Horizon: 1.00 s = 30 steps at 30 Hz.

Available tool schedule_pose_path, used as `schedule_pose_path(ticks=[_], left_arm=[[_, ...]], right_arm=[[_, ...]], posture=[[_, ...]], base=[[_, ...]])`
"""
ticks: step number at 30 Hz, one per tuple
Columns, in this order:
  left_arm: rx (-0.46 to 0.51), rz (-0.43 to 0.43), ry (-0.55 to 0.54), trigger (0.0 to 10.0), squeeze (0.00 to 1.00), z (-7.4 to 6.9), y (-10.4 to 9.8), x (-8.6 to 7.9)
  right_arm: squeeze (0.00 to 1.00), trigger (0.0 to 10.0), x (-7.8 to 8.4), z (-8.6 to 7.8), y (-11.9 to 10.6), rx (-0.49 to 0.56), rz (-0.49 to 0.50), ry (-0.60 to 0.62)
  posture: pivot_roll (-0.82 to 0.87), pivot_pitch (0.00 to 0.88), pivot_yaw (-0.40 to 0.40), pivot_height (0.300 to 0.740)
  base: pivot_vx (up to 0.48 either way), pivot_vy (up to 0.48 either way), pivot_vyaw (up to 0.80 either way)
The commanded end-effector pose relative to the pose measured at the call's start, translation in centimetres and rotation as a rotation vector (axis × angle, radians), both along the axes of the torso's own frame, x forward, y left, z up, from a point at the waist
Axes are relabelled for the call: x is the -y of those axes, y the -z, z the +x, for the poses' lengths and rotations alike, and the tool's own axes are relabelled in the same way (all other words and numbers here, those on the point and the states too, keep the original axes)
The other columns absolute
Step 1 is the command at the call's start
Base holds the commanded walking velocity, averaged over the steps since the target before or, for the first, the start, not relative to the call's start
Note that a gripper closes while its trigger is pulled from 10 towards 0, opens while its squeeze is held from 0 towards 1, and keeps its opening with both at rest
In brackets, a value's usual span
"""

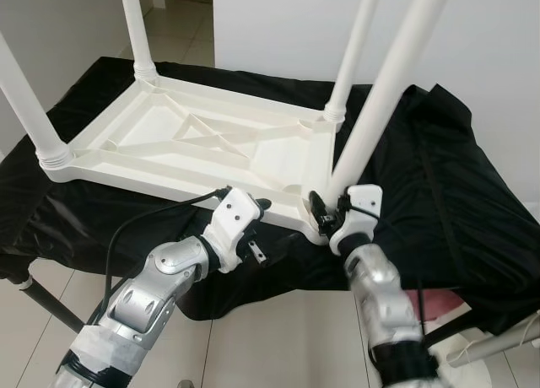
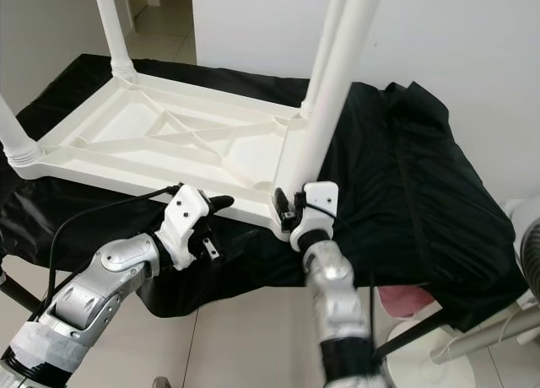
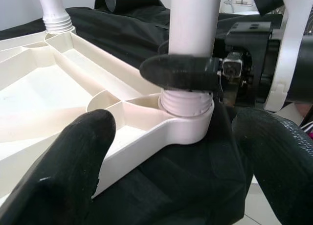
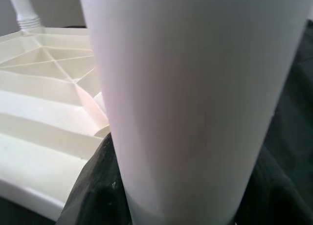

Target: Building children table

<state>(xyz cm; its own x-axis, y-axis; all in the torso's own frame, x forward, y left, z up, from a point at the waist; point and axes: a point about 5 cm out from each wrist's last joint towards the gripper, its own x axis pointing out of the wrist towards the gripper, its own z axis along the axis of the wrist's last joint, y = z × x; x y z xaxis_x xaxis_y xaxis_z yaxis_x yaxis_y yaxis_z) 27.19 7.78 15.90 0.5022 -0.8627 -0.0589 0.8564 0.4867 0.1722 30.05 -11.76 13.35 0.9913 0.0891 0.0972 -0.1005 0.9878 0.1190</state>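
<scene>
A white plastic children's table (image 1: 169,184) lies upside down on a black cloth, with its legs pointing up. My right gripper (image 1: 326,207) is shut on the near right leg (image 1: 380,93) just above its threaded base (image 3: 186,103), which sits in the corner socket. One of its black fingers (image 3: 181,71) wraps the front of the leg. The leg (image 4: 195,102) stands very close in the right wrist view. My left gripper (image 1: 258,212) hovers open at the table's front rim, left of that corner, its fingers (image 3: 73,156) wide apart and pointing at the socket.
The other legs stand at the near left (image 1: 25,101), far left (image 1: 135,25) and far right (image 1: 354,42). The black cloth (image 1: 439,169) drapes over the support's edges. There is tiled floor (image 1: 278,337) below, a white wall behind, and a white stand (image 1: 472,367) at lower right.
</scene>
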Motion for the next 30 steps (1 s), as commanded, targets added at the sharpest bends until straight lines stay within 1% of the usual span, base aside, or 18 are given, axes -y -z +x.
schedule_pose_path(ticks=[1,2,3,4,10,11,12,13,17,19,24,25,26,27,29,30], left_arm=[[-0.008,0.023,0.076,10.0,0.0,-0.3,0.2,0.2],[-0.009,0.023,0.077,10.0,0.0,-0.3,0.2,0.2],[-0.009,0.023,0.077,10.0,0.0,-0.3,0.2,0.2],[-0.009,0.023,0.078,10.0,0.0,-0.2,0.2,0.2],[-0.009,0.033,0.084,10.0,0.0,-0.3,0.2,0.1],[-0.01,0.034,0.083,10.0,0.0,-0.3,0.3,0.0],[-0.01,0.034,0.083,10.0,0.0,-0.3,0.3,0.0],[-0.011,0.034,0.081,10.0,0.0,-0.4,0.3,0.0],[-0.011,0.033,0.078,10.0,0.0,-0.4,0.3,0.0],[-0.009,0.032,0.072,10.0,0.0,-0.4,0.3,-0.1],[-0.008,0.032,0.071,10.0,0.0,-0.4,0.3,-0.1],[-0.008,0.034,0.071,10.0,0.0,-0.3,0.3,-0.1],[-0.007,0.034,0.073,10.0,0.0,-0.3,0.3,-0.1],[-0.007,0.034,0.073,10.0,0.0,-0.3,0.3,-0.1],[-0.005,0.038,0.079,10.0,0.0,-0.3,0.3,0.0],[-0.005,0.038,0.079,10.0,0.0,-0.3,0.3,0.0]], right_arm=[[0.0,10.0,-1.3,-1.0,0.4,-0.023,0.119,0.005],[0.0,10.0,-1.9,-1.2,0.1,-0.013,0.108,-0.04],[0.0,10.0,-1.9,-1.2,0.1,-0.013,0.108,-0.04],[0.0,10.0,-2.2,-1.2,-0.1,-0.006,0.096,-0.071],[0.0,10.0,-1.8,-1.6,-0.2,-0.019,0.093,-0.037],[0.91,10.0,-1.9,-1.6,-0.4,-0.017,0.097,-0.044],[0.91,10.0,-1.9,-1.6,-0.4,-0.017,0.097,-0.044],[1.0,10.0,-2.0,-1.6,-0.5,-0.014,0.101,-0.049],[1.0,10.0,-2.0,-1.7,-1.0,0.011,0.079,-0.069],[1.0,10.0,-1.0,-1.5,-1.1,0.026,0.054,-0.081],[1.0,10.0,-0.4,-1.4,-1.0,0.022,0.045,-0.131],[0.0,10.0,0.0,-1.3,-0.8,0.013,0.031,-0.173],[0.0,10.0,0.4,-1.1,-0.6,0.005,0.009,-0.217],[0.0,10.0,0.4,-1.1,-0.6,0.005,0.009,-0.217],[0.0,10.0,1.1,-0.5,-0.5,0.006,-0.037,-0.316],[0.0,10.0,1.1,-0.5,-0.5,0.006,-0.037,-0.316]], posture=[[-0.01,0.045,-0.058,0.74],[-0.02,0.045,-0.055,0.74],[-0.02,0.045,-0.055,0.74],[-0.02,0.045,-0.055,0.74],[-0.01,0.042,-0.057,0.74],[-0.01,0.04,-0.06,0.74],[-0.01,0.04,-0.06,0.74],[-0.01,0.039,-0.062,0.74],[0.0,0.037,-0.068,0.74],[0.0,0.029,-0.071,0.74],[0.0,0.023,-0.071,0.74],[0.0,0.019,-0.07,0.74],[0.0,0.017,-0.069,0.74],[0.0,0.017,-0.069,0.74],[0.0,0.008,-0.068,0.74],[0.0,0.008,-0.068,0.74]], base=[[0.0,0.0,0.0],[0.0,0.0,0.0],[0.0,0.0,0.0],[0.0,0.0,0.0],[0.0,0.0,0.0],[0.0,0.0,0.0],[0.0,0.0,0.0],[0.0,0.0,0.0],[0.0,0.0,0.0],[0.0,0.0,0.0],[0.0,0.0,0.0],[0.0,0.0,0.0],[0.0,0.0,0.0],[0.0,0.0,0.0],[0.0,0.0,0.0],[0.0,0.0,0.0]])
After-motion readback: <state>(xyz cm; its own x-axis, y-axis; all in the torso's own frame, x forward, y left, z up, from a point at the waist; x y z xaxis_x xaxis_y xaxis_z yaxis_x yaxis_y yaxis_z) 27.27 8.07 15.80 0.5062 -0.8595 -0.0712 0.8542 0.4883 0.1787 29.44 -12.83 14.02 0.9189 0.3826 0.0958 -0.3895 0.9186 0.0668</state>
